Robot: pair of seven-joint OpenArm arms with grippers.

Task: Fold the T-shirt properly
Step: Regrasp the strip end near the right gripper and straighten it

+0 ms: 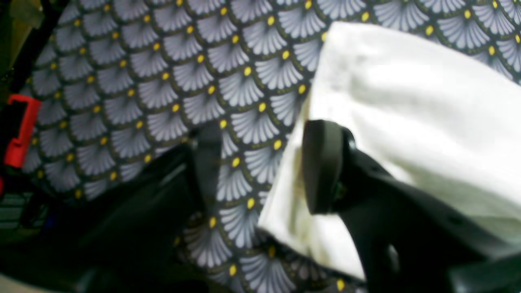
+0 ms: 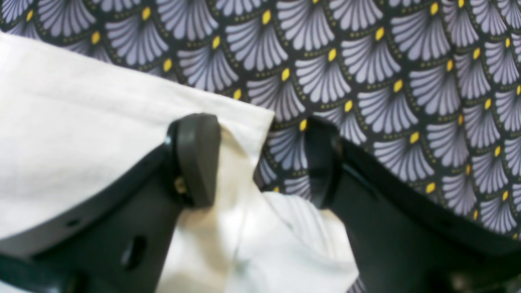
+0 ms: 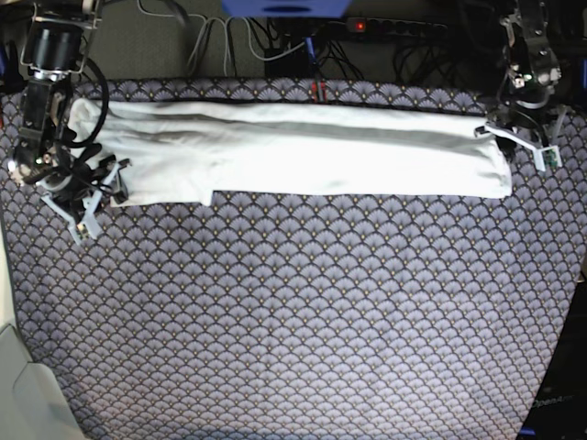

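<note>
The T-shirt point(image 3: 303, 151) lies as a long folded strip across the far side of the patterned tablecloth point(image 3: 293, 312). The right gripper point(image 2: 260, 160) and the left gripper point(image 1: 260, 167) gape at opposite end corners (nothing pinched yet). Only the right one should close on the cloth next.

T-shirt point(image 1: 407, 122) print hidden, cloth cut off at both wrist views' edges, left pincer point(image 1: 260, 167) blurred

Fan-pattern tablecloth point(image 3: 293, 312) w/ yellow dots; cables point(image 3: 275, 46) & power strip point(image 3: 404, 27) behind table.
</note>
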